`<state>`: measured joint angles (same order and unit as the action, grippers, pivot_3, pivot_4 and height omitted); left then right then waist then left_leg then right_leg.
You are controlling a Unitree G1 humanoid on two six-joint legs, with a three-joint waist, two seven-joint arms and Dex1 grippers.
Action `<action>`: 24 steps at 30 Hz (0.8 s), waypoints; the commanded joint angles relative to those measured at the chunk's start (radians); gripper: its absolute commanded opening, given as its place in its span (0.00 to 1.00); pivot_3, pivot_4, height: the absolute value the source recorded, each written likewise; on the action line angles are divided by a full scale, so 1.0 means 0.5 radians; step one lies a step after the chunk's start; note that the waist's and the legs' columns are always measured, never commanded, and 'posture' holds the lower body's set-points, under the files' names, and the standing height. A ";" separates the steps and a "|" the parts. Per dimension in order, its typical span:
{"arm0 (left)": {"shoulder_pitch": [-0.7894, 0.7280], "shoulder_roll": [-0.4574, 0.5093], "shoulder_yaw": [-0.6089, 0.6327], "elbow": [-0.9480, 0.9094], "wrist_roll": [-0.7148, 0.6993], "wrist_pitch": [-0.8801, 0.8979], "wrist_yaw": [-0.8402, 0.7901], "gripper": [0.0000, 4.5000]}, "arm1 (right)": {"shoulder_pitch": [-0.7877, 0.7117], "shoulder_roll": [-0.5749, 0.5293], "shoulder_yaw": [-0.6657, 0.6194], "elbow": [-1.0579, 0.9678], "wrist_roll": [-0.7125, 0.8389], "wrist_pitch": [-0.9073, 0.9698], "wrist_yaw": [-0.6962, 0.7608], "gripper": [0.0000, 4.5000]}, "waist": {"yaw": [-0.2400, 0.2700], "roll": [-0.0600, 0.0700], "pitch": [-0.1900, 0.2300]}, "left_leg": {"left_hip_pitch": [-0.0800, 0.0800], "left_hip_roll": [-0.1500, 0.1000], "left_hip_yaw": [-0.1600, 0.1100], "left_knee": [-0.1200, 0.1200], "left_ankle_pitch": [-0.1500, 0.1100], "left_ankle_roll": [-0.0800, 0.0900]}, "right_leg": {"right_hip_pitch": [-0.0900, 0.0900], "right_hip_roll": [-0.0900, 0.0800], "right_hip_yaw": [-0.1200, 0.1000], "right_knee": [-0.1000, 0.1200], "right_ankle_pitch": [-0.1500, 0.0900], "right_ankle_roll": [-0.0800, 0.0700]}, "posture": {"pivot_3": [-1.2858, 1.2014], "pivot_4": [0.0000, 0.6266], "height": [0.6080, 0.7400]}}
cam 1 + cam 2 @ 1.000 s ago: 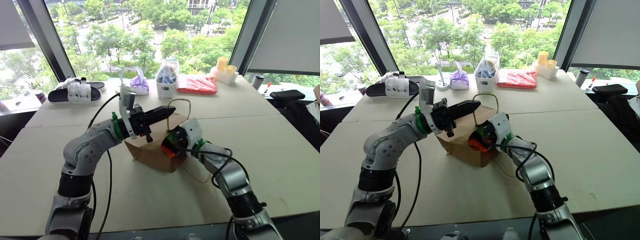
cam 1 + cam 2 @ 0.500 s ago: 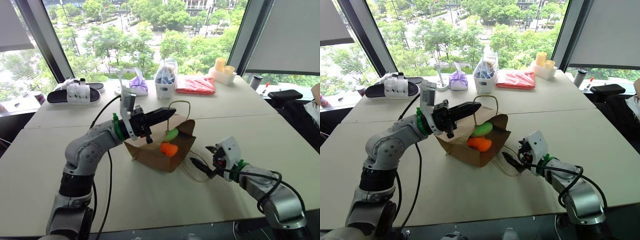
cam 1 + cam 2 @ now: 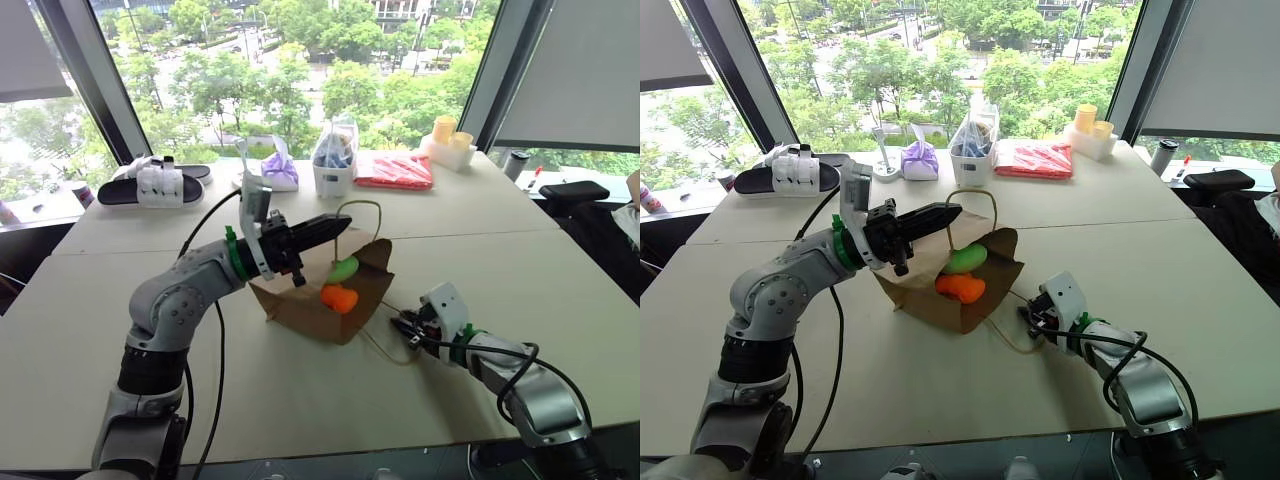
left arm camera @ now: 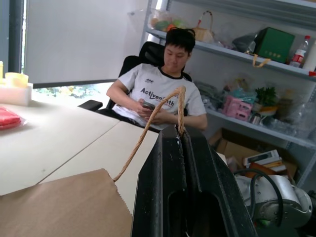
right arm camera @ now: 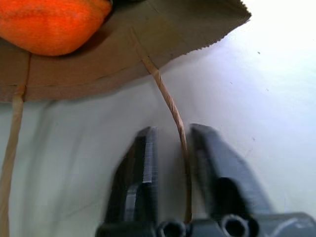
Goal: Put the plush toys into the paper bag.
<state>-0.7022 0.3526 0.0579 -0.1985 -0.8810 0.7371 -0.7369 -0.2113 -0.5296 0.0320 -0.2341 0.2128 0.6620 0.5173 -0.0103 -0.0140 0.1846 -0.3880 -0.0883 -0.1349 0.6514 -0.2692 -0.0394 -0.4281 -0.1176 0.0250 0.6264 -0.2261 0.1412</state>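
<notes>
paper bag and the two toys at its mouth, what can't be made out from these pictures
- Paper bag inside: hidden in the eye views by its own wall, so how deep the toys sit is unclear.
- Green plush toy: partly covered by the orange toy in the eye views.
- Orange plush toy: cut off by the right wrist view's edge.
- Lower cord handle: runs between the right tool's blurred fingers; contact unclear.

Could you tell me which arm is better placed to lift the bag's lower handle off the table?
Probably right: its gripper straddles that handle; the left gripper holds the upper one.
</notes>
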 commanded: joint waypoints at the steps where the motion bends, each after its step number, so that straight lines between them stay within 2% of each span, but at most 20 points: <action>1: -0.019 0.013 0.051 -0.054 -0.012 -0.029 0.004 0.00 | -0.068 -0.024 -0.171 -0.189 0.182 0.105 0.068 0.01 | -0.001 0.000 0.000 | 0.000 0.000 0.000 0.000 0.000 0.000 | 0.000 0.000 0.000 0.000 0.000 0.000 | 0.52 0.24 1.00; 4: -0.057 0.009 0.056 0.006 0.035 -0.077 0.006 0.00 | -0.197 -0.030 -0.351 -0.394 0.440 0.294 0.111 0.01 | -0.006 0.000 0.000 | 0.000 0.000 -0.002 -0.001 0.000 0.000 | -0.001 0.000 0.000 0.000 0.000 0.000 | 0.52 0.24 1.00; 7: -0.126 -0.003 0.064 0.099 0.069 -0.116 -0.006 0.00 | -0.493 -0.063 -0.579 -0.525 0.729 0.521 0.082 0.01 | -0.005 0.001 0.000 | 0.000 0.000 -0.003 -0.001 0.000 0.000 | -0.001 0.000 0.000 0.000 0.000 0.000 | 0.52 0.24 1.00; 13: -0.192 -0.036 0.041 0.244 0.133 -0.168 -0.015 0.00 | -0.820 -0.107 -0.751 -0.551 1.045 0.785 -0.009 0.01 | 0.006 0.000 0.000 | -0.002 0.000 -0.005 -0.001 -0.001 0.001 | 0.001 0.000 -0.003 -0.003 0.000 0.000 | 0.52 0.24 1.00; 24: -0.207 -0.149 -0.049 0.436 0.320 -0.260 -0.076 0.00 | -0.624 -0.216 -0.642 -0.521 1.018 0.724 -0.008 0.01 | 0.000 0.000 0.000 | -0.005 0.000 -0.001 -0.001 -0.001 0.002 | 0.000 -0.001 -0.003 -0.009 0.000 0.000 | 0.52 0.24 1.00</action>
<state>-0.7831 0.2806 0.0298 0.0348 -0.7264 0.6248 -0.7638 -0.5151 -0.6167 -0.2772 -0.4744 0.7248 1.0562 0.5142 -0.0102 -0.0143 0.1845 -0.3904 -0.0882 -0.1356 0.6507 -0.2698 -0.0384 -0.4284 -0.1179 0.0236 0.6216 -0.2260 0.1414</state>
